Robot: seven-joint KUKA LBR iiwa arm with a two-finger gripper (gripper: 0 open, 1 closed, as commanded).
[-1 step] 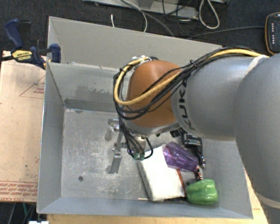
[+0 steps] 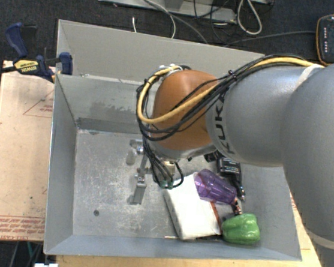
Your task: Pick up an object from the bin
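Note:
My gripper reaches down under the orange wrist cover to the bare bin floor, left of centre. Just to its right lies a flat white box, a short gap away from the gripper. A purple translucent plastic piece rests on the box's far right corner. A green pepper-shaped toy sits against the box's near right end. I see nothing held by the gripper.
A small black object lies behind the purple piece, partly under the arm. The loose things cluster in the bin's right half. The arm and its orange cover hide the middle of the far side.

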